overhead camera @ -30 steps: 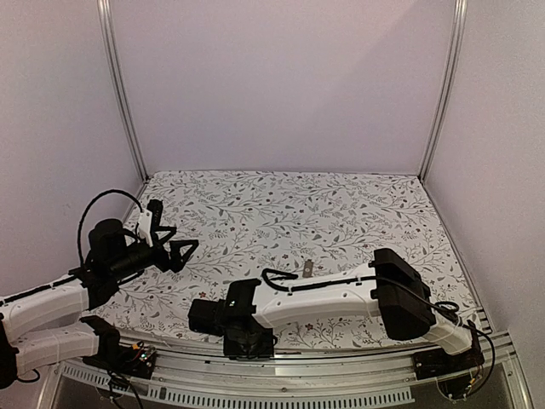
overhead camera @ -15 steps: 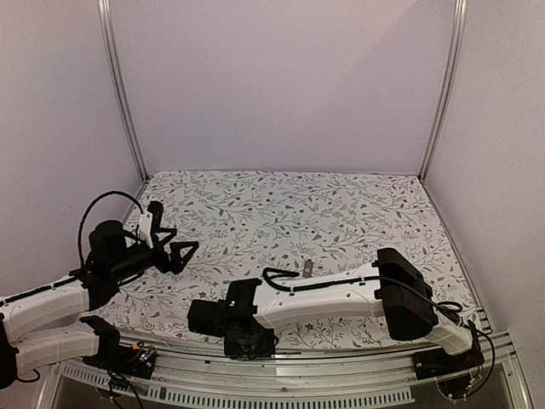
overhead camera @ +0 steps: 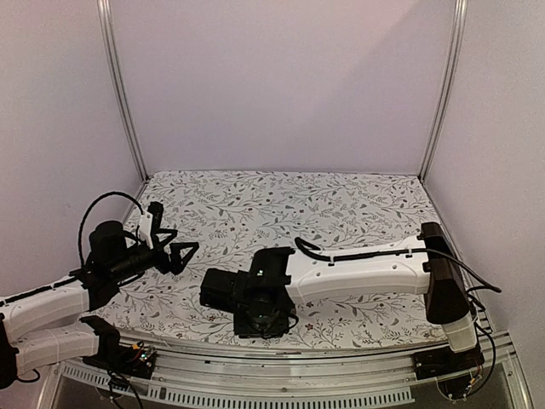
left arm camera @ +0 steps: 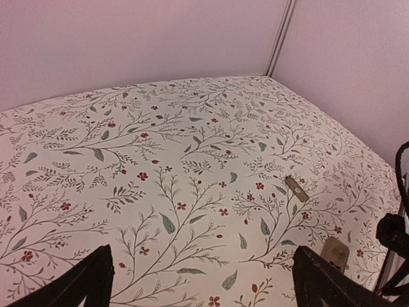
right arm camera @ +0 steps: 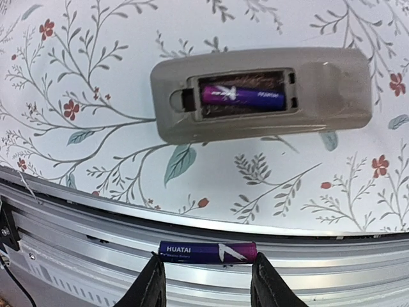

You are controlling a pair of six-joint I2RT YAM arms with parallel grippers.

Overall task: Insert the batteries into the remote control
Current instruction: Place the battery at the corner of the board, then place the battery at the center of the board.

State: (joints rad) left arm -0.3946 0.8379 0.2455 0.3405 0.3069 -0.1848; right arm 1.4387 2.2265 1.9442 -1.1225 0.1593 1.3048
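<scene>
The main risk is sitting in the right wrist view. The loose battery (right arm camera: 208, 251) is hanging over the aluminium rail (right arm camera: 332, 265) beyond the tabletop's (right arm camera: 96, 51) near edge, not over the remote control (right arm camera: 332, 89). It seems to be held only by its two ends, so a slight slip is likely sending it down into the rail's grooves. The remote control is lying back-up just beside that edge with nothing bracing it. Pushing the battery in at a slant may be shoving it sideways or off the tabletop. One battery (right arm camera: 243, 97) is already lying in the open recess, and the free slot beside it looks narrow.

The right tool (right arm camera: 208, 265) is pinching the loose battery lengthwise between its fingertips, touching nothing else. The left tool (left arm camera: 201, 265) is hovering well apart, spread wide and holding nothing.
</scene>
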